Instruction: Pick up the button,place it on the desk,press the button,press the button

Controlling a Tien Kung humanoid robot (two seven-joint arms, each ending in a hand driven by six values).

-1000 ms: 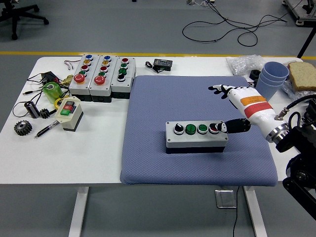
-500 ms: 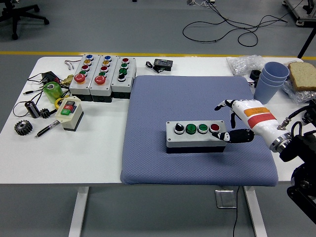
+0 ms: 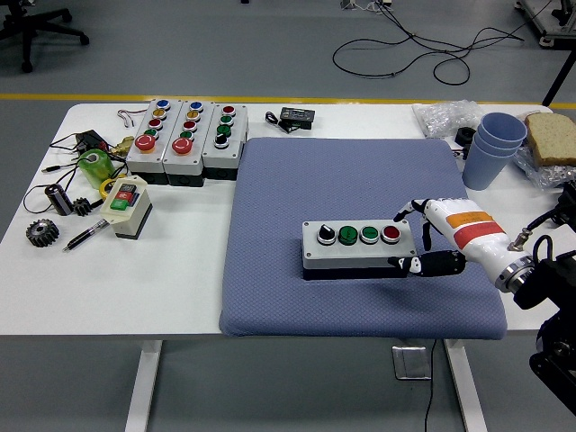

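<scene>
Right robot hand (image 3: 416,239) sits at the right end of the button box (image 3: 357,246), fingers spread and holding nothing, thumb low by the box's front corner, other fingers beside its red button. Box lies centre-right of the frame on the blue mat (image 3: 356,232) covering the desk (image 3: 117,279), showing 4 buttons.

Light: we see bright, even overhead lighting | Shadows: soft, short, tucked under the button box (image 3: 358,246) on the blue mat (image 3: 360,234) | Glare: mild sheen on the white table (image 3: 135,270) | Focus: sharp centrally; the small parts at far left perhaps slightly soft | Distortion: faint bowing along the table edges
</scene>
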